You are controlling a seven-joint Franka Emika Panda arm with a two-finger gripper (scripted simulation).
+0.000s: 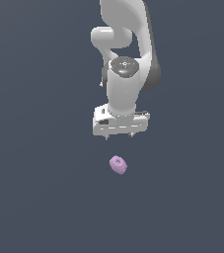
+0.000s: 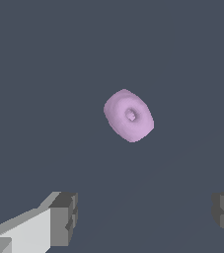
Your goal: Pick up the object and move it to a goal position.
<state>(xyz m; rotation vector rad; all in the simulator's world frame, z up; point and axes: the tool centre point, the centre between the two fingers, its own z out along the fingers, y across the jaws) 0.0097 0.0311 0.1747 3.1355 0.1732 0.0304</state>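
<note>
The object is a small pale pink-purple roundish lump lying on the dark grey floor, a dimple showing in its upper face. My gripper hangs above it, a short way behind it in the exterior view, with a clear gap between fingertips and object. Its two fingers stand wide apart and hold nothing. In the wrist view the grey fingertips frame the picture's corners, and the object sits apart from them, outside the gap.
Only the flat dark grey floor surrounds the object. The white arm rises behind the gripper toward the top of the exterior view.
</note>
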